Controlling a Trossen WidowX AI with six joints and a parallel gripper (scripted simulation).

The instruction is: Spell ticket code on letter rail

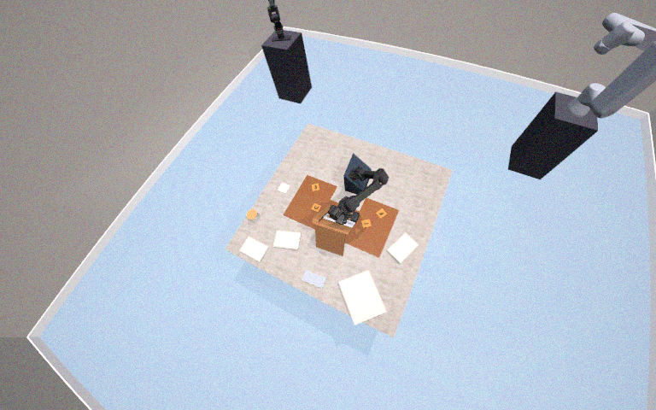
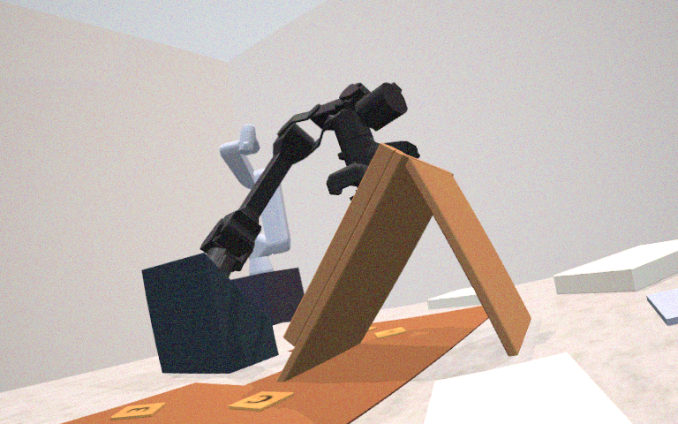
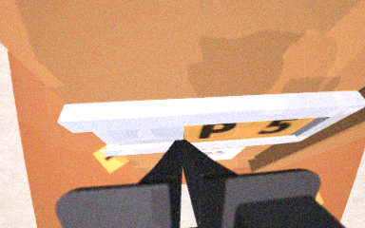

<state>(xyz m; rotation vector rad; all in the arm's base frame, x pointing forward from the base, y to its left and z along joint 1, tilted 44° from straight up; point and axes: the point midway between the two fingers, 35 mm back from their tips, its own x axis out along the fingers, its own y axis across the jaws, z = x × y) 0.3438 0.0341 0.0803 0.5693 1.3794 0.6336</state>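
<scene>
My gripper [image 3: 180, 144] is shut and empty, its tips at the left edge of the P tile [image 3: 216, 130] in the white rail [image 3: 143, 109]. The 5 tile [image 3: 280, 126] sits directly right of P, with a short gap between it and the rail's right end. The rail's left part is bare. The rail is on the sloping brown board [image 3: 143, 47] [image 1: 330, 240]. The ticket [image 3: 224, 153] shows partly below the rail, its print unreadable. Loose tiles lie on the mat: a 3-like tile [image 1: 315, 187] [image 2: 137, 411], a C-like tile [image 1: 315, 207] [image 2: 260, 400], and two others [image 1: 366, 223] [image 1: 381, 213].
The orange-brown mat [image 1: 300, 202] lies under the board. A dark arm base [image 1: 356, 181] [image 2: 199, 320] stands behind it. White slabs [image 1: 361, 297] [image 1: 286, 239] [image 1: 402, 248], a pale blue slab [image 1: 313, 278] and an orange disc [image 1: 252, 213] lie on the counter, the disc near its edge.
</scene>
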